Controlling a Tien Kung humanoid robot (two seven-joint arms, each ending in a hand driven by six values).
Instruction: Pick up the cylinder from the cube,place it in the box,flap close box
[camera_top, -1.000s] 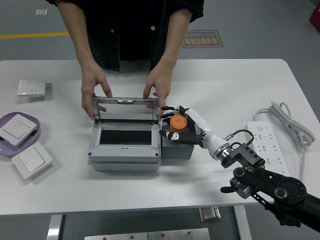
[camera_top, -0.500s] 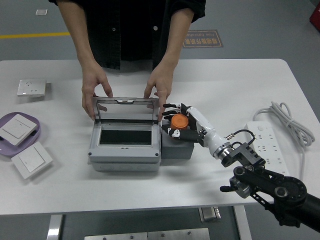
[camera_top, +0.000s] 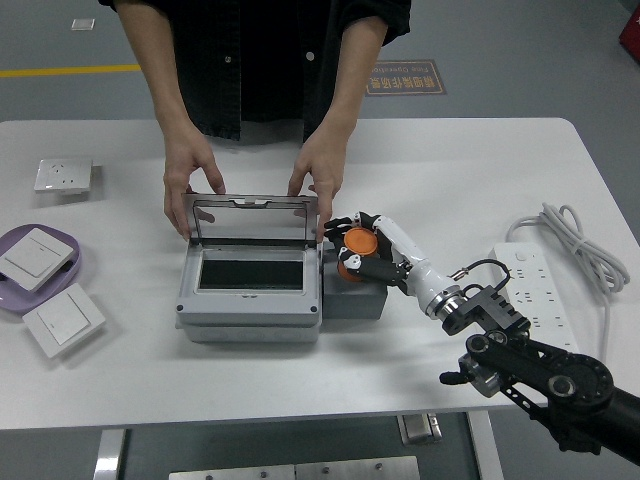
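Right hand (camera_top: 368, 250), white-shelled with black joints, reaches in from lower right of the frame on a black arm (camera_top: 540, 375). Its fingers (camera_top: 352, 222) are curled around the orange cylinder (camera_top: 357, 250), pinching it from both sides. Cylinder sits tilted, at the upper edge of the dark grey cube (camera_top: 355, 296); cannot tell whether its base touches the cube top.

Cube stands just right of the grey box (camera_top: 250, 290), touching or nearly touching its side. Box is centre frame on the white tabletop (camera_top: 440, 170), its clear flap lid (camera_top: 250, 217) standing upright at the far edge, dark interior exposed.

A person in a black shirt stands at top of frame. Person's hand on the left (camera_top: 192, 178) and person's hand on the right (camera_top: 318, 175) grip the lid's upper corners, holding it up.

Left side of frame: white socket plate (camera_top: 63, 175), purple tray (camera_top: 75, 265) carrying one wall switch (camera_top: 32, 257), another wall switch (camera_top: 64, 319) beside it on the tabletop. Far right: white power strip (camera_top: 535, 285) with coiled cable (camera_top: 580, 245).
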